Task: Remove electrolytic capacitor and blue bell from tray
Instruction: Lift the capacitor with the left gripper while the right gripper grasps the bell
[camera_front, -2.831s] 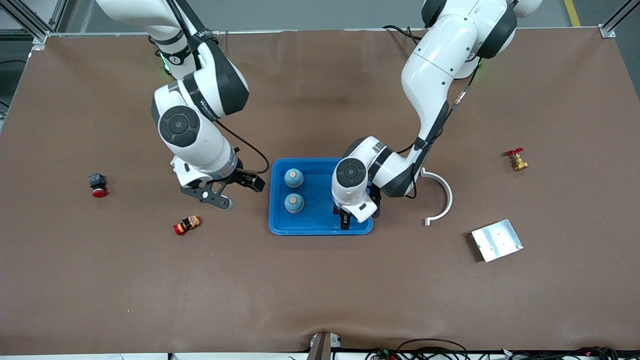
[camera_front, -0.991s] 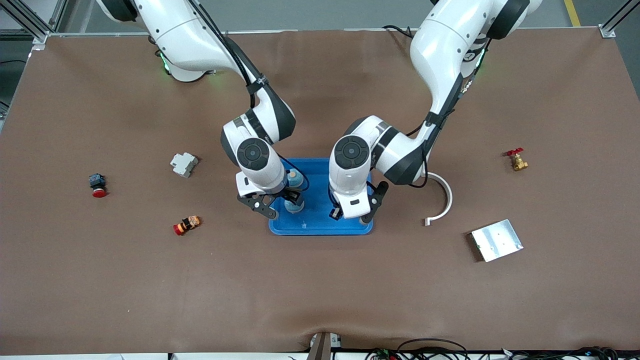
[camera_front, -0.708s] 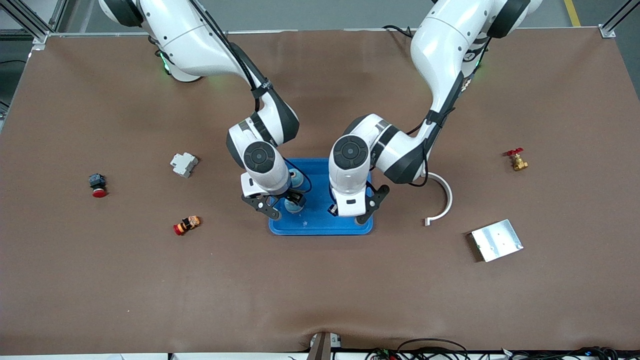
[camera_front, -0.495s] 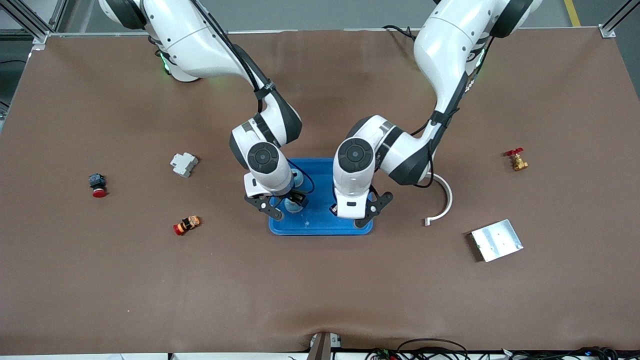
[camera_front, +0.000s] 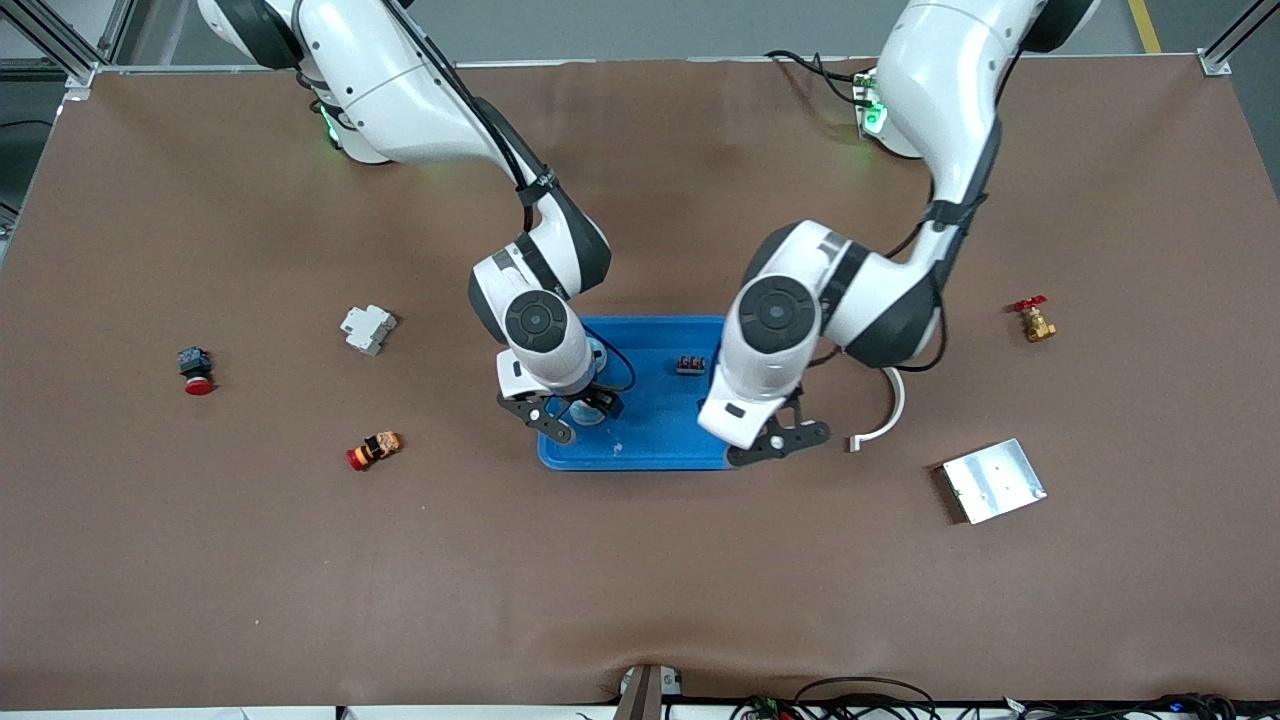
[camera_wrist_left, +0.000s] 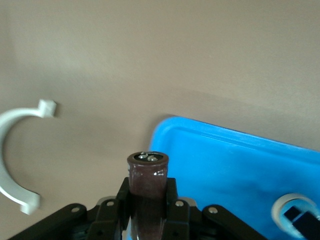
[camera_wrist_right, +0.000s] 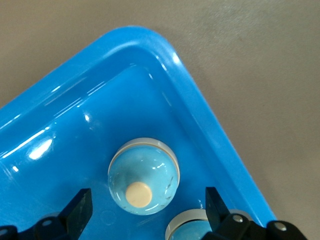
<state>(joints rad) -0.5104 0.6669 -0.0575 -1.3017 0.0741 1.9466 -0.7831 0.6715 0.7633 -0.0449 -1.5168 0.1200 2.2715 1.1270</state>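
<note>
I see the capacitor (camera_wrist_left: 148, 192), a dark cylinder, clenched upright between the fingers of the left gripper (camera_front: 778, 447), which hangs over the edge of the blue tray (camera_front: 650, 445) toward the left arm's end. The right gripper (camera_front: 566, 412) is spread wide around a blue bell (camera_wrist_right: 143, 175) in the tray; a second bell (camera_wrist_right: 189, 224) stands just beside it.

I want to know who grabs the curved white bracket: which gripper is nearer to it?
Left. The left gripper, shut on a capacitor, hangs at the blue tray's edge beside the curved white bracket. The right gripper, open, is over a bell at the tray's right-arm end.
</note>
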